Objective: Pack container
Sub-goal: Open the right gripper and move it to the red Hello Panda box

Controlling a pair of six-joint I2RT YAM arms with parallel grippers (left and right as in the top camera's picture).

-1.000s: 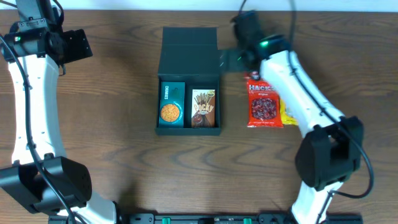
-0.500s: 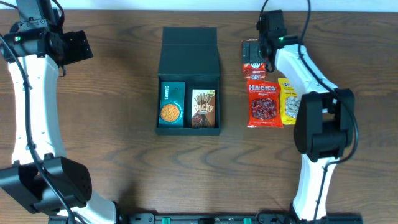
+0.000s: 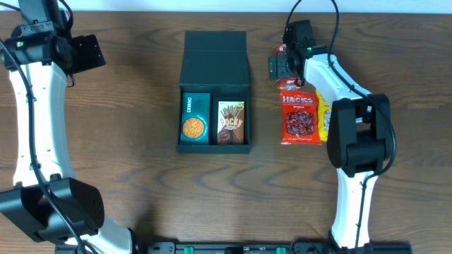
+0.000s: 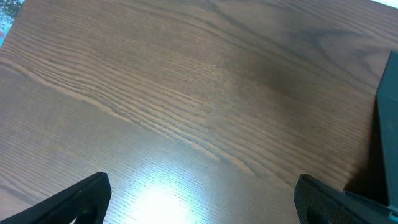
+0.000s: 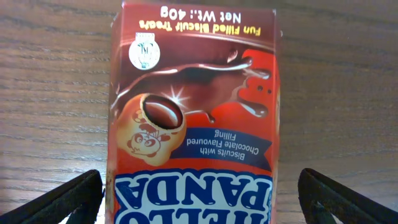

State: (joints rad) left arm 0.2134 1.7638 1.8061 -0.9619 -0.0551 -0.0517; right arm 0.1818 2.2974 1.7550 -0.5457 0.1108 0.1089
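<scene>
The container, a dark teal-black box with its flap lid folded back, lies mid-table; its edge shows at the right of the left wrist view. Inside sit a teal snack box and a brown biscuit-stick box. My right gripper hangs over a red Hello Panda box. The right gripper is open, one finger on each side of the box with a gap to each. My left gripper is far left and open above bare wood.
A red Hacks bag and a yellow packet lie just below the Hello Panda box, partly under the right arm. The table's back edge runs close behind both grippers.
The right arm settled lower over the Hello Panda box. The left arm has not moved.
</scene>
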